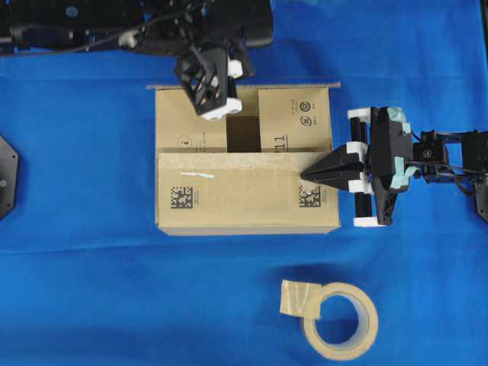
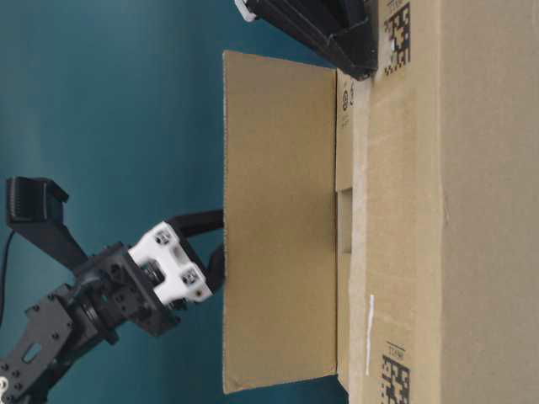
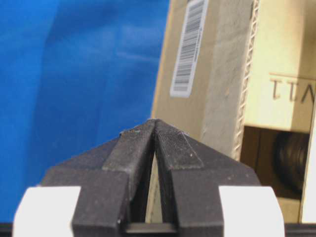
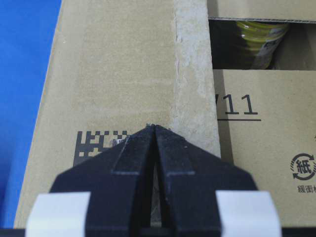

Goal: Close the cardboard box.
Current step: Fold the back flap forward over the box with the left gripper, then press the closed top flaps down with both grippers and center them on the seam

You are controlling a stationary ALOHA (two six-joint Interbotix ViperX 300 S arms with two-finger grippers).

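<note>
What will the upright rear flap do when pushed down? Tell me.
The rear flap is flat corrugated board, so it will probably stay stiff and swing as one panel about its crease. The left gripper is shut at its edge; once released, the flap may spring back partway. The box could slide on the blue cloth.

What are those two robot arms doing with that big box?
They are closing the cardboard box. The near long flap is already folded flat, and the right gripper, shut, rests its tip on it. The left gripper, also shut, is at the far flap, which still stands up. A gap in the middle still shows inside. A tape roll waits nearby on the blue cloth.
</note>
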